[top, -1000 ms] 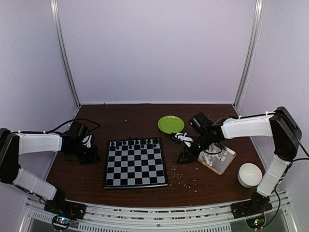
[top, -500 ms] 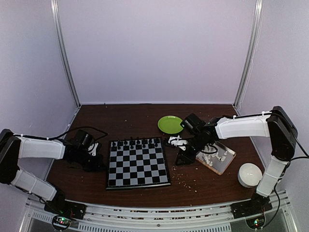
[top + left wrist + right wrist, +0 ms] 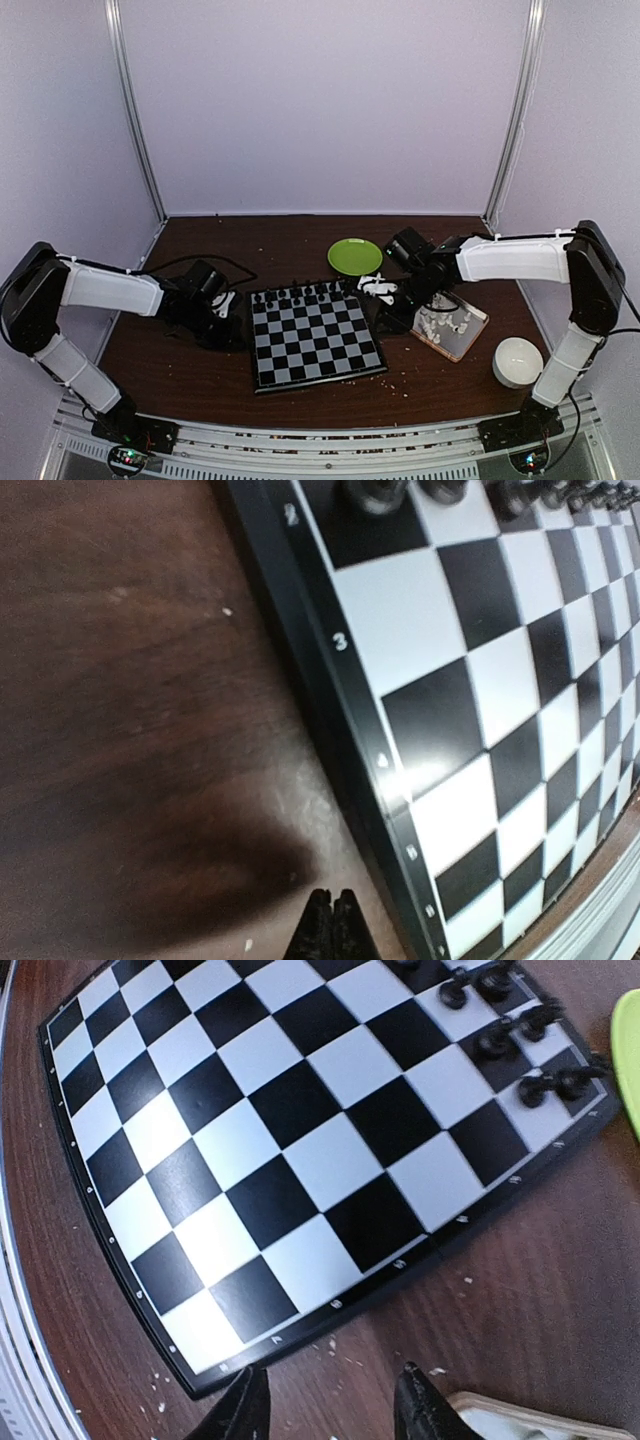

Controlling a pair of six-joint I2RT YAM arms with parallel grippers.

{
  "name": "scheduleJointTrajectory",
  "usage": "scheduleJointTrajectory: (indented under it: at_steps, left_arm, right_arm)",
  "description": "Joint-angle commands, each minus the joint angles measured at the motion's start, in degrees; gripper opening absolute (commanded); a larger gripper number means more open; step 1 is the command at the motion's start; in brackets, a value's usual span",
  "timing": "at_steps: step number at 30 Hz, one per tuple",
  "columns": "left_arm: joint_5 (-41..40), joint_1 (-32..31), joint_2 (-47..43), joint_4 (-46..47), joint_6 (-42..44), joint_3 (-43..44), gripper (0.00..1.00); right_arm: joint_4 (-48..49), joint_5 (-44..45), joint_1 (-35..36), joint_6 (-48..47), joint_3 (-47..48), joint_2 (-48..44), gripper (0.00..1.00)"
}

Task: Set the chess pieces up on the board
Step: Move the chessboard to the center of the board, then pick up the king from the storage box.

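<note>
From above, the white chessmen (image 3: 440, 322) lie in the clear tray (image 3: 478, 330), right of the chessboard (image 3: 315, 340). They look light and slippery, best pinched at the waist.

Left wrist: the left claw (image 3: 332, 920) is pinched shut beside the chessboard.

Right wrist: the right claw (image 3: 330, 1410) is half-open and empty.

The black left gripper (image 3: 331, 922) has its fingertips pressed together. The black right gripper (image 3: 333, 1410) has its fingers parted.
</note>
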Motion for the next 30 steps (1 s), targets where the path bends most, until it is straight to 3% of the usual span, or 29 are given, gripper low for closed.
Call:
scheduleJointTrajectory:
  at_steps: [1,2,7,10,14,21,30]
  left_arm:
    - [-6.5,-0.2,-8.4,-12.7,4.8,7.2,0.00]
    - [-8.2,-0.3,-10.2,-15.0,6.9,9.3,0.02]
    - [-14.8,-0.2,-14.3,-19.8,18.5,21.0,0.37]
    - [-14.5,-0.2,-14.5,-16.8,24.6,26.7,0.47]
    - [-10.9,-0.2,-14.1,-8.2,31.0,32.2,0.58]
    - [1.1,-0.2,-9.8,1.4,33.4,35.5,0.66]
    - [-0.1,-0.2,-8.8,5.5,34.2,29.1,0.63]
  right_arm:
    - [-3.7,0.0,-5.4,1.0,2.8,-9.3,0.45]
    - [-4.2,0.8,-6.9,1.0,3.0,-11.7,0.48]
    - [-9.2,5.6,-13.5,0.0,4.0,-20.9,0.54]
    - [-15.5,7.7,-16.4,-1.0,4.6,-23.1,0.53]
    - [-16.8,5.0,-20.2,-0.8,0.7,-26.2,0.50]
    - [-20.5,5.2,-23.5,-3.8,-3.0,-24.5,0.55]
    - [-20.2,13.3,-24.3,-6.8,-0.9,-15.8,0.51]
